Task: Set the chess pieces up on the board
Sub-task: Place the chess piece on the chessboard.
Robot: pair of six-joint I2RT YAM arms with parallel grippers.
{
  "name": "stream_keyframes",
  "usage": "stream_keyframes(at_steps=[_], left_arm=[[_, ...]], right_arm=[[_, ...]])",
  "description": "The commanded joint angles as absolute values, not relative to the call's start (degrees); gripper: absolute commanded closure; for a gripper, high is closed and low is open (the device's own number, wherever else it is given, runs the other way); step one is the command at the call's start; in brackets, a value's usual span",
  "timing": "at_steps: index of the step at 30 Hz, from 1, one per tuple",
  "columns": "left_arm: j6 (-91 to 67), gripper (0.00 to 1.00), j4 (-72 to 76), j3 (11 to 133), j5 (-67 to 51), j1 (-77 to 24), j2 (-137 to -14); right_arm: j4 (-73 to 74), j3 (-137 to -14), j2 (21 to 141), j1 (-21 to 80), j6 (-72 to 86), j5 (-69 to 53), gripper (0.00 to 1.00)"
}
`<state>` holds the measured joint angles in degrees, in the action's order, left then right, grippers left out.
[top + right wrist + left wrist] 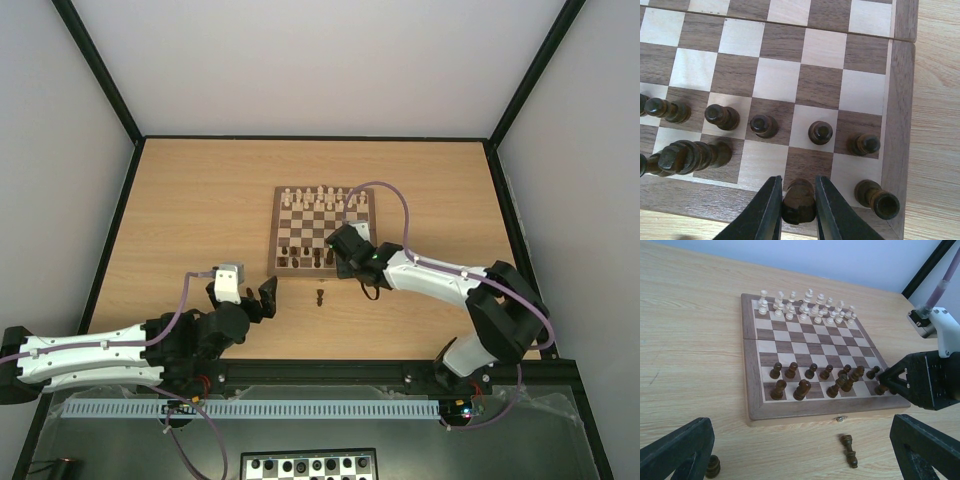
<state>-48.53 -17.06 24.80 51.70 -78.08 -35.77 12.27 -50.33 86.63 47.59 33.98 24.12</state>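
Dark-brown chess piece [799, 204] pinched upright in the narrowed right gripper [798, 190] over the near back rank of the board [901, 100], evidently for seating; left gripper [245, 298] gapes wide, empty, near a toppled chessman [849, 451].

A light wooden table [190, 220] with pale chess pieces [805, 305] and a black-and-white board [310, 466].
The pale pieces stand up straight in two close rows at the far side. The black-and-white board lies past the table's near edge, partly cut off at the bottom of the top view. A long white ridged strip [300, 409] runs between it and the table. Black bars [310, 138] edge the table, and pale walls [320, 60] stand around it.
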Motion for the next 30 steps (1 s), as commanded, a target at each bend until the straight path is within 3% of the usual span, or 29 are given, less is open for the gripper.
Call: stream_keyframes(at_steps=[1,27,30], left_arm=[[-47.5,0.0,-15.92,26.12,52.91,-78.13,-35.41],[-46.49,0.0,-15.21,25.82,52.73,-78.1,-34.66],[-46.54,0.0,-15.21,25.81,52.69,-78.13,-34.69]], right_arm=[[12.49,-49.66,87.5,47.47,35.4,26.54,0.82],[10.66,-49.5,89.66,45.62,34.98,25.93,0.82],[10.64,-49.5,89.45,45.63,34.97,25.76,0.76]])
